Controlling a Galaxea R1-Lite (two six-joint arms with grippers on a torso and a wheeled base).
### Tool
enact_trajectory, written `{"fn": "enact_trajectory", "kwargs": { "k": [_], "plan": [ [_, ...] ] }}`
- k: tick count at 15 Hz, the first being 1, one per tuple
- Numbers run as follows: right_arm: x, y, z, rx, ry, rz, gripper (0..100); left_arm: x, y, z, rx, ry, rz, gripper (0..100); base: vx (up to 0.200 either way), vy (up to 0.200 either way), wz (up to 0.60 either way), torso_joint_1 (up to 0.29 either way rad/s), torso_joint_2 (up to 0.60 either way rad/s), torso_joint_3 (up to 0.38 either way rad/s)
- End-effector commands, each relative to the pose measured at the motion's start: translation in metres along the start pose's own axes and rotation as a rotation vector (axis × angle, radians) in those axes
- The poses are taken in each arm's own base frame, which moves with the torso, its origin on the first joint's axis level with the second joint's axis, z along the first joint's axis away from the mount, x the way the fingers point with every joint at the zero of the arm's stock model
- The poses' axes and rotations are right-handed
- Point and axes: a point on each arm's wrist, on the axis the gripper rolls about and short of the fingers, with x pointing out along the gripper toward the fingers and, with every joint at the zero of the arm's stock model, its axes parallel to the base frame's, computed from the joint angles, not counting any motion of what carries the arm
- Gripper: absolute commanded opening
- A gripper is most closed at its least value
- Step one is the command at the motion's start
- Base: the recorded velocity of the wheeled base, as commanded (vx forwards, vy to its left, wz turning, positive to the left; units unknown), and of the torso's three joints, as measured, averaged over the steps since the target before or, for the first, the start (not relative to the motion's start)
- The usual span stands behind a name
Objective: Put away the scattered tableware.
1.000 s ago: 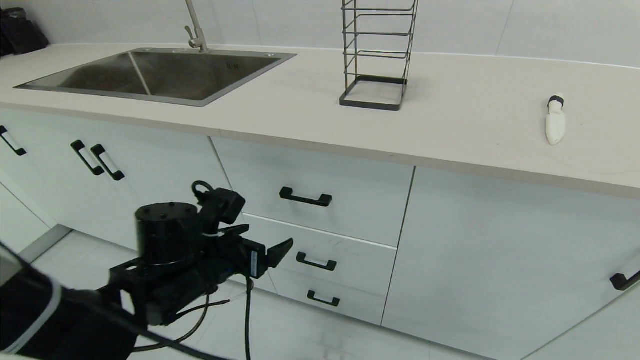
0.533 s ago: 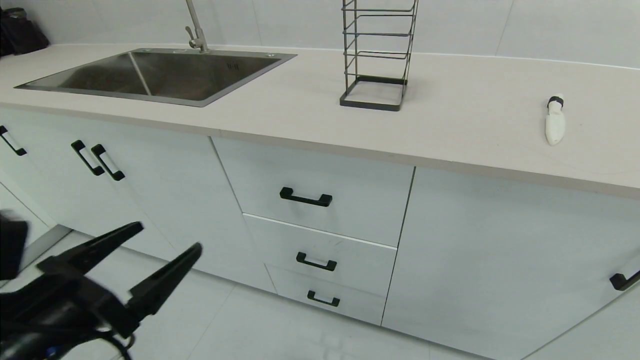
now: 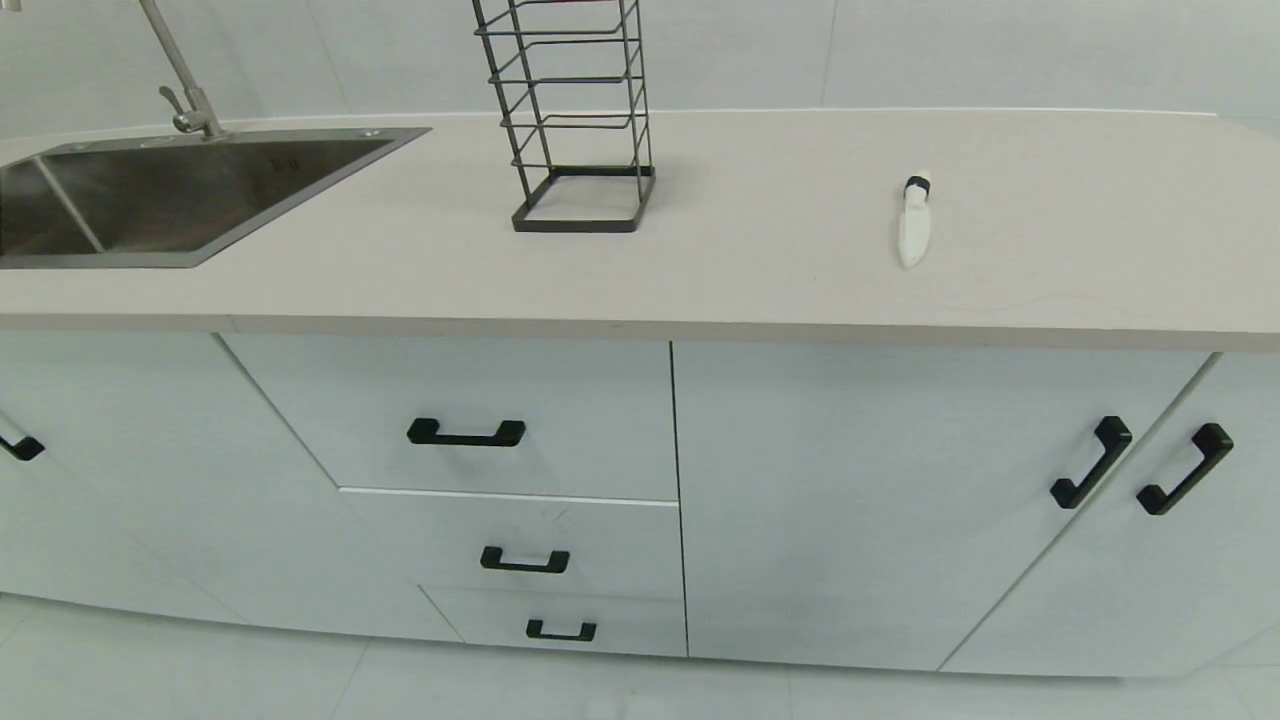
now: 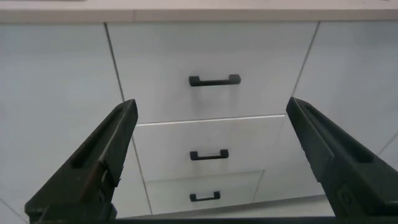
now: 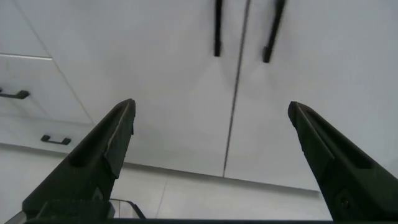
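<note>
White knife (image 3: 914,224) with black-banded handle, flat on counter (image 3: 760,270).

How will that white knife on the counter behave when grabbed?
The knife looks small and rigid, so probably light. It lies flat on the smooth counter, so it may slide rather than roll when nudged.

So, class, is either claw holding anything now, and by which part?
Nothing is held. The left claw and the right claw are both open and empty; the white knife lies untouched on the countertop.
</note>
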Motion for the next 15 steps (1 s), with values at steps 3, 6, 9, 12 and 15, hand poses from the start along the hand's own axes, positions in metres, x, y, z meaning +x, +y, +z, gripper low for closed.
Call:
{"fn": "enact_trajectory", "kwargs": {
  "k": [3, 6, 9, 12, 15],
  "plan": [
    [0.0000, 0.0000, 0.0003, 0.001, -0.003, 0.001, 100, -0.0236, -0.0027, -0.0498, -0.014, 0.162, 0.126, 100, 0.000, 0.000, 0.00, 0.000, 0.00, 0.000],
    [0.0000, 0.0000, 0.0003, 0.001, -0.003, 0.001, 100, -0.0236, -0.0013, -0.0513, 0.024, 0.166, 0.177, 100, 0.000, 0.000, 0.00, 0.000, 0.00, 0.000],
    [0.0000, 0.0000, 0.0003, 0.001, -0.003, 0.001, 100, -0.0231, -0.0013, -0.0517, 0.037, 0.160, 0.174, 100, 0.000, 0.000, 0.00, 0.000, 0.00, 0.000],
    [0.0000, 0.0000, 0.0003, 0.003, -0.003, 0.001, 100, -0.0217, -0.0004, -0.0518, -0.047, 0.113, 0.203, 100, 0.000, 0.000, 0.00, 0.000, 0.00, 0.000],
    [0.0000, 0.0000, 0.0003, 0.001, -0.003, 0.001, 100, -0.0214, -0.0003, -0.0516, -0.050, 0.102, 0.206, 100, 0.000, 0.000, -0.20, 0.002, 0.00, 0.001]
  ]
}}
